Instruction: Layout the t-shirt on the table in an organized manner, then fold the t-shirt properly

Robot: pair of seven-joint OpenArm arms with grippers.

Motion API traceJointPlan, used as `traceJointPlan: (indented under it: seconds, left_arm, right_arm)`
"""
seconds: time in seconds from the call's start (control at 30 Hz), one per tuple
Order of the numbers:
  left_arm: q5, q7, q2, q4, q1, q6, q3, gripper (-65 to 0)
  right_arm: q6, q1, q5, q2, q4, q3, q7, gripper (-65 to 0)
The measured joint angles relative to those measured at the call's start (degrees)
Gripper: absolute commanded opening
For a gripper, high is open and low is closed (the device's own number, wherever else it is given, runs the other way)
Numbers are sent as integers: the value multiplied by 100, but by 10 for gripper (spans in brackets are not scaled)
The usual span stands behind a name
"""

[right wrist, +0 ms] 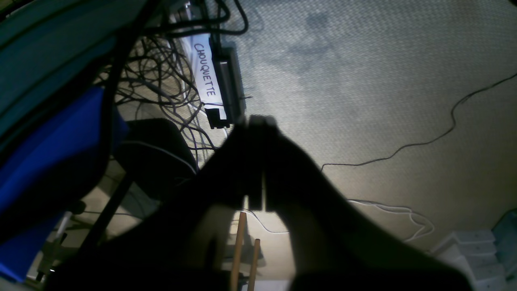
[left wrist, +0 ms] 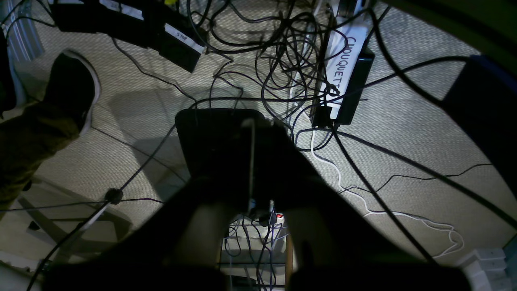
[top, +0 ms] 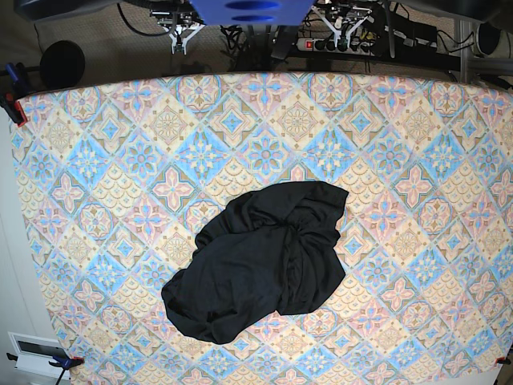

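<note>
The black t-shirt [top: 268, 269] lies crumpled in a loose heap a little below the middle of the table [top: 96, 160], which wears a blue, pink and cream tile-patterned cloth. Both arms hang behind the table's far edge, well away from the shirt. In the left wrist view my left gripper [left wrist: 252, 123] is shut with nothing in it and points down at the carpeted floor. In the right wrist view my right gripper [right wrist: 258, 120] is also shut and empty over the floor. Neither wrist view shows the shirt or the table.
Tangled black cables [left wrist: 282, 48] and a labelled power unit [left wrist: 343, 72] lie on the floor behind the table. A person's shoe [left wrist: 72, 89] is at the left of the left wrist view. A power strip [top: 337, 40] sits beyond the far edge.
</note>
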Motion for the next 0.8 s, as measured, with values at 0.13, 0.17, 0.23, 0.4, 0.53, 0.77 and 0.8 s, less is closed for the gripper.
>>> traceJointPlan:
  seconds: [0.13,0.17,0.23,0.4,0.53,0.77,0.8]
  left_arm:
    - [0,-2,0,0,0,0,0,-650]
    - [0,-2,0,0,0,0,-2,-650]
    - [0,0,0,0,0,0,-2,-650]
    - [0,-20,0,0,0,0,-2,-650]
    - [0,-20,0,0,0,0,-2,-650]
    - [2,-17,0,0,0,0,4,-650]
    - [2,-17,0,0,0,0,4,-650]
  right_arm:
    - [0,2,0,0,2,0,0,-649]
    - [0,0,0,0,17,0,0,-649]
    - [0,-17,0,0,144,0,-20,-649]
    - [0,9,0,2,205,0,4,-650]
    - [0,-13,0,0,203,0,-7,-650]
    - [0,2,0,0,203,0,-2,-650]
    - [0,2,0,-2,203,0,-2,-650]
